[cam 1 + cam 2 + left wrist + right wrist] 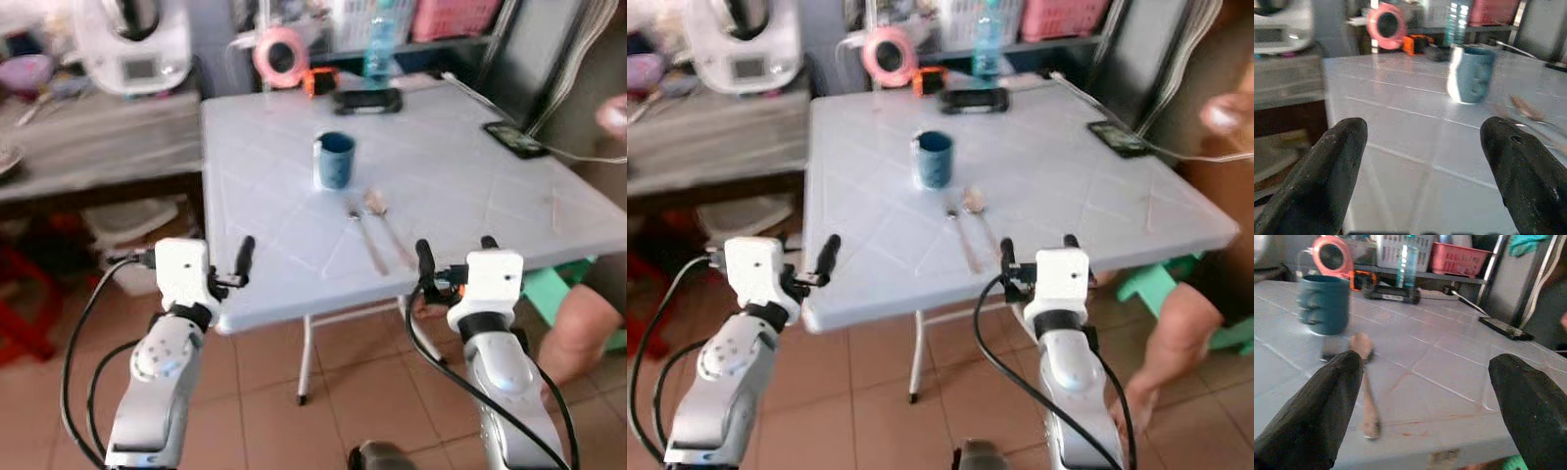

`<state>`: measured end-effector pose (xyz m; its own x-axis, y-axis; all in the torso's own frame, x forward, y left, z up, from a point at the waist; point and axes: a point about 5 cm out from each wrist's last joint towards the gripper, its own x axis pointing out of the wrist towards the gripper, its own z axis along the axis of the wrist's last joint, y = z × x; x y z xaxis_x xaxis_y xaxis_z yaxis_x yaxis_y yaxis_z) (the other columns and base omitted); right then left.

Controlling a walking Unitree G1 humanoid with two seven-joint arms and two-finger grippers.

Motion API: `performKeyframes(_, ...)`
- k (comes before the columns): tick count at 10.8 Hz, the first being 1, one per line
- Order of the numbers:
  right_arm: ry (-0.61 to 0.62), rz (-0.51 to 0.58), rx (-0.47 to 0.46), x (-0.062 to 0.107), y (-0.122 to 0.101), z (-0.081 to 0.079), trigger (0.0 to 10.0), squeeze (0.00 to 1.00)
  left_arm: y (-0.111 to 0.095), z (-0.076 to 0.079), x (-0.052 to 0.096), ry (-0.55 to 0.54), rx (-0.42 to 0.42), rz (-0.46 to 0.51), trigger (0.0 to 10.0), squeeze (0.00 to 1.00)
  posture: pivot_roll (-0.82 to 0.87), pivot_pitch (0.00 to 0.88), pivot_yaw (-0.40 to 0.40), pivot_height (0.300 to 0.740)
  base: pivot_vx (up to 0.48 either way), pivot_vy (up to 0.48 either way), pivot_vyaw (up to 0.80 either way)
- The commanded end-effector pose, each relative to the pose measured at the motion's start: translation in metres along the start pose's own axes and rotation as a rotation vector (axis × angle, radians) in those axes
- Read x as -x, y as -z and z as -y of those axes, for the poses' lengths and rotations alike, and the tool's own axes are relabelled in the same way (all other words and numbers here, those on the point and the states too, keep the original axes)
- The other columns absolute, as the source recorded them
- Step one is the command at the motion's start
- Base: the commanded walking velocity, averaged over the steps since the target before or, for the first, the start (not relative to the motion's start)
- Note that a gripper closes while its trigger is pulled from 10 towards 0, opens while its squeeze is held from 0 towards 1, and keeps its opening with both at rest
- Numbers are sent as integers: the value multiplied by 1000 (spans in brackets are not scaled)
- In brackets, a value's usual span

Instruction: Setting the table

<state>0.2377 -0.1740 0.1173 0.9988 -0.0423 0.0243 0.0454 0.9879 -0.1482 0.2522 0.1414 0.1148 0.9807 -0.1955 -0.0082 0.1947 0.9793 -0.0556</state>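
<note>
A fork and a spoon [372, 232] lie mid-desk, handles running toward the near edge, just beyond the right gripper [456, 257], the nearer one; both it and the left gripper [227, 262] are spread and empty.

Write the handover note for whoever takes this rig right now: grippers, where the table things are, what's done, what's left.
Left gripper: open, holding nothing, raised at the table's near-left edge.
Right gripper: open, holding nothing, at the near edge just short of the cutlery.
Blue cup: upright mid-table.
Fork and spoon: lying side by side on the near side of the cup, handles towards the robot.
Also on the table: two phones, an orange tape measure, a bottle. A person's leg is on the right.
Done: cup and cutlery are on the table.
Left: probably arranging them; nothing is gripped yet.
</note>
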Motion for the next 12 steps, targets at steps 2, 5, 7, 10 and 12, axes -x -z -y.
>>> performKeyframes(2, 4, 20, 4, 1, -5, 2, 10000, 0, -3, 1, -2, 11, -4, 5, 10000, 0, -41, 0, 29, 740, 263, 0, 0)
performKeyframes(5, -5, 21, 8, 1, -5, 1, 10000, 0, -3, 2, -2, 11, -1, 6, 10000, 0, -41, 0, 26, 740, 292, 0, 350)
performKeyframes(7, -2, 22, 5, -2, -6, 0, 10000, 0, -5, 1, -5, 9, -3, 9, 10000, 0, -41, 0, 29, 740, 285, 0, 0)
performKeyframes(10, -6, 26, 8, -5, -7, 1, 10000, 0, -5, 2, -6, 8, -2, 12, 10000, 0, -38, 0, 26, 740, 275, 0, 0)
performKeyframes(12, -11, 25, 8, -4, -6, -1, 10000, 0, -4, 1, -5, 4, -3, 9, 10000, 0, -38, 0, 26, 740, 274, 0, 0)
